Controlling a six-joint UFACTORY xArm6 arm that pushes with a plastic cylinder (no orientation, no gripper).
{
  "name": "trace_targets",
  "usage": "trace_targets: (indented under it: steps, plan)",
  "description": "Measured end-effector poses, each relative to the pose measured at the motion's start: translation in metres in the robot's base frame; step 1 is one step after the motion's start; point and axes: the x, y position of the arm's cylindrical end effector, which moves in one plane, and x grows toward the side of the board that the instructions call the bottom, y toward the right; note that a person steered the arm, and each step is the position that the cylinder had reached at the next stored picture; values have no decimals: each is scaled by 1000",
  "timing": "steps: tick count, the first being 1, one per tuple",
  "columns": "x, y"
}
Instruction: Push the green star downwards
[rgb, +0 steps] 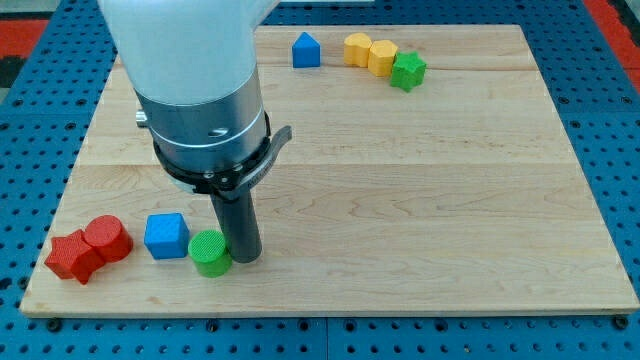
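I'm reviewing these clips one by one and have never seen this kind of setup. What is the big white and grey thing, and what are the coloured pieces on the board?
The white and grey body is a robot arm. It has no claw, only a dark rod; my tip slides on the wooden board and pushes blocks. Nothing is held. There is one camera, looking down at the board.

At the view's bottom left: a red star, a red cylinder, a blue cube and a green cylinder, which my tip sits right beside. At the view's top: a blue house-shaped block, two yellow blocks and the green star, far from my tip.
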Motion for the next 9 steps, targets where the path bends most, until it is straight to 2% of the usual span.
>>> trace_targets:
  steps: [4, 5, 6, 7, 8, 9]
  plan:
    - [0, -4]
    - [-7, 26]
    - [-42, 124]
    - [-78, 199]
    - [-117, 266]
    - [-155, 305]
